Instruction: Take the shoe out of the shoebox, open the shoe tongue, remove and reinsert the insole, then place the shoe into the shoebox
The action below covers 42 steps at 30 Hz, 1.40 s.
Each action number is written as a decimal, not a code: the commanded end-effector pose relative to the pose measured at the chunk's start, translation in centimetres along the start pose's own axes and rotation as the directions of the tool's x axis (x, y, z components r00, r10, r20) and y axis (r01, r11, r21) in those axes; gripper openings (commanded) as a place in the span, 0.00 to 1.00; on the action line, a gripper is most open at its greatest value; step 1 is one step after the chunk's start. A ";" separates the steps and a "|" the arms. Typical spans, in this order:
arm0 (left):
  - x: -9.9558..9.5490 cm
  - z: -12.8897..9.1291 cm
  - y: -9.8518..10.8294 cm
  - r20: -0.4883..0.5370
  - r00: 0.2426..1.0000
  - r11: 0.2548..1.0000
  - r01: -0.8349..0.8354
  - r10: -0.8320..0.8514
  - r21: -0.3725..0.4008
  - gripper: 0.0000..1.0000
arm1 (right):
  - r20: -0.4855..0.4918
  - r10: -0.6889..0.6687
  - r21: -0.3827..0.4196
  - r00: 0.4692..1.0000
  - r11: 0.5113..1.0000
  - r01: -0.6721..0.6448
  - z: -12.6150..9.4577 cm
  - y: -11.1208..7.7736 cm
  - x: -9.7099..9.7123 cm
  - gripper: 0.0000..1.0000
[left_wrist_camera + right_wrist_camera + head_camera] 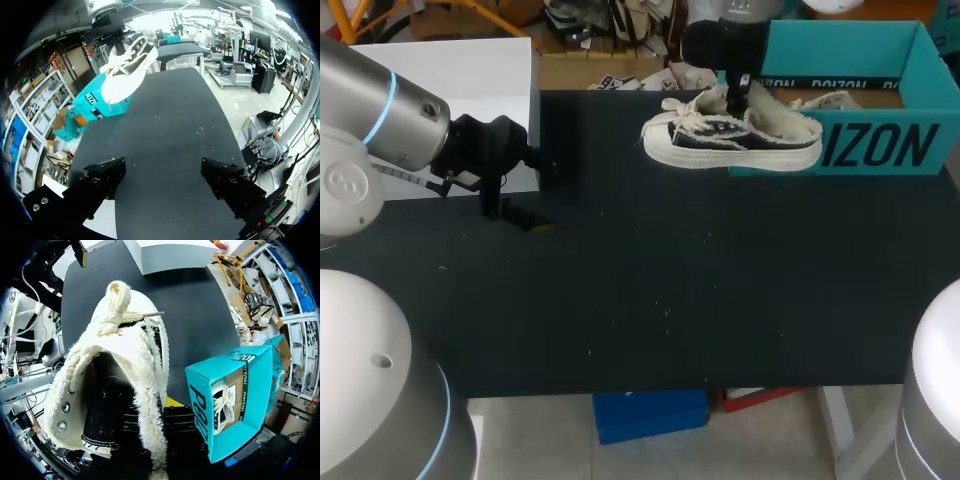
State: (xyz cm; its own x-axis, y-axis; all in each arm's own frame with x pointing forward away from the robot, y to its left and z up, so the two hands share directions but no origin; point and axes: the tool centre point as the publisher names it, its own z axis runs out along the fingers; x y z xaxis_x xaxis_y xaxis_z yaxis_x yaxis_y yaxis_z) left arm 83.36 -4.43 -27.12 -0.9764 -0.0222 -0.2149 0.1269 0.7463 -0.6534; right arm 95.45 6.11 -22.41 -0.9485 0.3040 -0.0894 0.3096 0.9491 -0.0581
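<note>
At the left, the left hand [162, 177] hangs well above the far-left part of the black tabletop [640, 300], its two fingers spread wide with nothing between them. Toward the middle, the right hand [738, 100] comes in from the far side and is clamped on the collar of the shoe [720, 140]. The shoe is a dark canvas sneaker with a white sole and frayed cream trim, and it is held in the air with its toe pointing toward the left hand. It sits at the left front corner of the teal shoebox [840, 45]. Whether the heel has fully cleared that wall is hard to judge from overhead, though the left wrist view suggests it has. The step in hand looks like the return to the shoebox. To do it well, the right hand should carry the shoe sideways over the open shoebox, keeping the sole level so the laces do not snag the wall. It should then set the shoe down inside the box. At the right, the shoebox stands open with what seems to be a second pale shoe [222, 405] inside. Large black lettering [885, 148] runs along its front wall and also shows on another side in the right wrist view. Smaller writing can be made out on a black band inside the box.
</note>
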 end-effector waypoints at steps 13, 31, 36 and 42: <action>0.1 0.0 -0.1 0.001 1.000 1.000 0.000 0.000 -0.004 1.00 | 0.037 -0.148 0.023 0.988 0.989 0.147 -1.5 -5.2 -10.6 0.00; 0.1 0.0 -0.1 0.001 1.000 1.000 0.000 0.000 -0.004 1.00 | 0.093 -0.214 0.029 0.972 0.977 0.212 -0.6 -9.1 -26.3 0.00; 0.1 0.0 -0.1 0.001 1.000 1.000 0.000 0.000 -0.004 1.00 | 0.101 -0.232 0.021 0.967 0.973 0.231 -0.1 -9.2 -30.5 0.00; 0.1 0.0 -0.1 0.001 1.000 1.000 0.000 0.000 -0.004 1.00 | 0.095 -0.245 0.014 0.965 0.970 0.244 1.0 -9.2 -34.5 0.00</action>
State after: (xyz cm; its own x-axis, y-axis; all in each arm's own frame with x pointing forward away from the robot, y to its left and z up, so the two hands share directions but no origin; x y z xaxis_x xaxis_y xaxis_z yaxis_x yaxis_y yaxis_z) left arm 83.36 -4.43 -27.12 -0.9764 -0.0221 -0.2150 0.1269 0.7463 -0.6534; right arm 120.76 -12.77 -19.73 -0.9718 0.0457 -0.2315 0.0704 0.9925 -0.0996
